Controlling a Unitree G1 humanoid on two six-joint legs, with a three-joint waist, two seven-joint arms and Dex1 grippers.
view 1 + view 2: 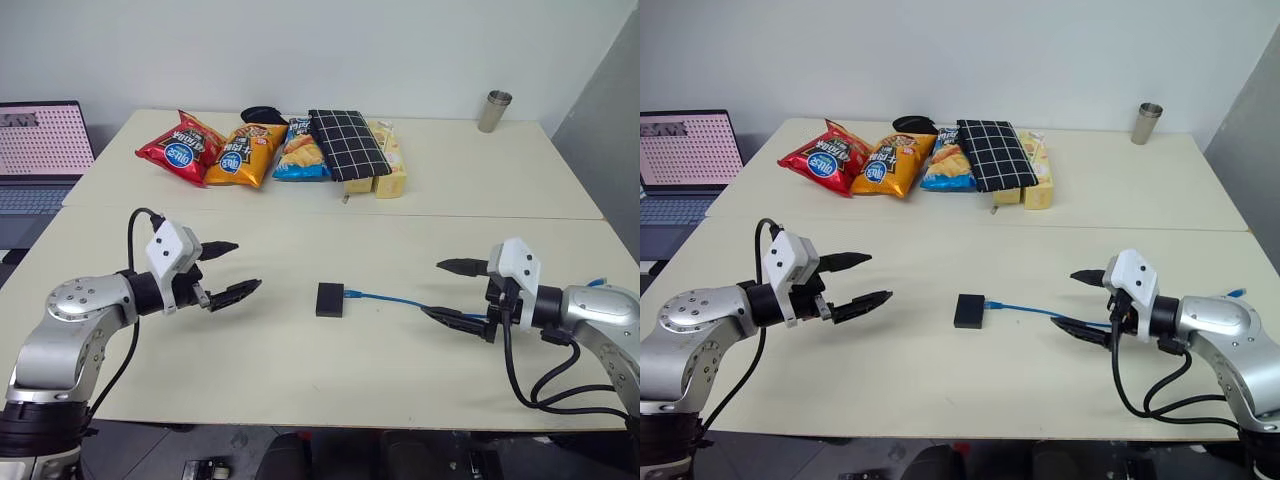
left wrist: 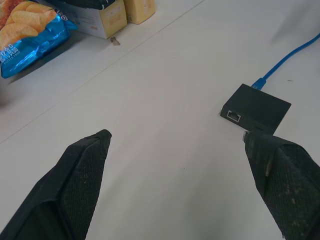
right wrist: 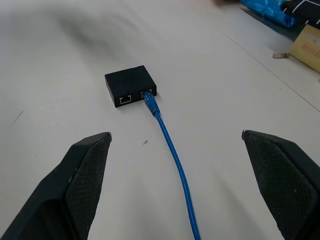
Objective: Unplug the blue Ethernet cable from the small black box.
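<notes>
The small black box (image 1: 330, 299) lies flat on the cream table (image 1: 300, 370), midway between my two arms. The blue Ethernet cable (image 1: 400, 300) is plugged into the box's right side and runs right across the table, under my right gripper. In the right wrist view the cable's plug (image 3: 149, 99) sits in one of the box's (image 3: 131, 85) two ports. My left gripper (image 1: 232, 268) hovers open to the left of the box, a hand's width away. My right gripper (image 1: 447, 290) hovers open over the cable, to the right of the box. Neither holds anything.
Along the table's far half lie three snack bags (image 1: 230, 152), a black checked pouch (image 1: 347, 144) and a yellow carton (image 1: 391, 170). A metal cup (image 1: 494, 110) stands at the back right. A laptop (image 1: 40, 150) sits off the table's left edge.
</notes>
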